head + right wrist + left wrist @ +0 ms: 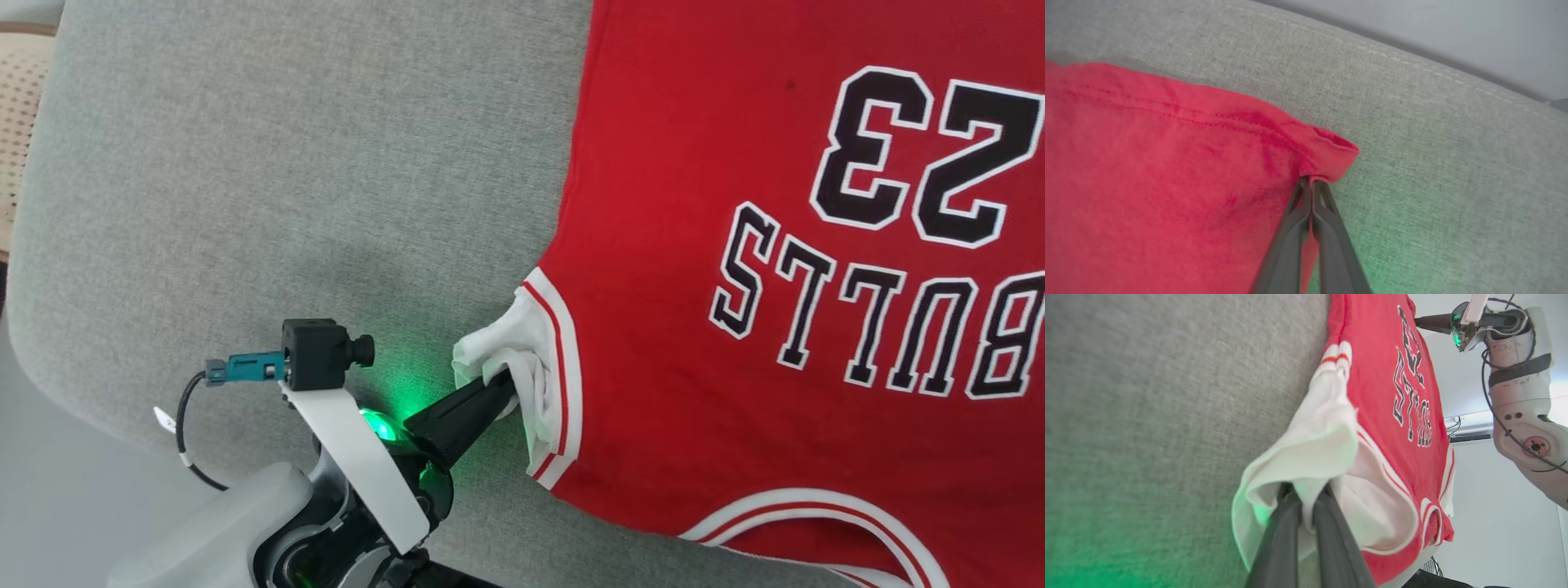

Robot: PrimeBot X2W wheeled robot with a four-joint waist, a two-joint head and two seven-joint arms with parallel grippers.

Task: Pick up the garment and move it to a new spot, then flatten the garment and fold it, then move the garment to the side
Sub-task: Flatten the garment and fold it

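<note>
Left hand [506, 384]: dark two-finger hand, nearest the robot, fingers nearly together and pinching a bunched fold of the sleeve [1302, 494].
Sleeve: white soft-fabric sleeve [510, 343] with red-and-white striped trim, crumpled and drawn out leftward from the body of the shirt.
Garment: red soft-fabric basketball T-shirt with black "BULLS 23" print [694, 245], lying print-up and mostly flat on the surface, to the right of the left hand.
Surface: grey woven-fabric padded surface [286, 163], bare to the left of the shirt.
Long axis: striped collar trim [816, 502] at the near end, number print toward the far end; the print reads upside down in the head view.
Right hand [1311, 179]: fingers pressed together on a hemmed red corner [1331, 157], at the shirt's far end in the left wrist view [1419, 320].
Governing relation: judged diagonal hold, near left sleeve against far corner.
Next move requirement: probably opposed outward pulls along that diagonal to flatten.
</note>
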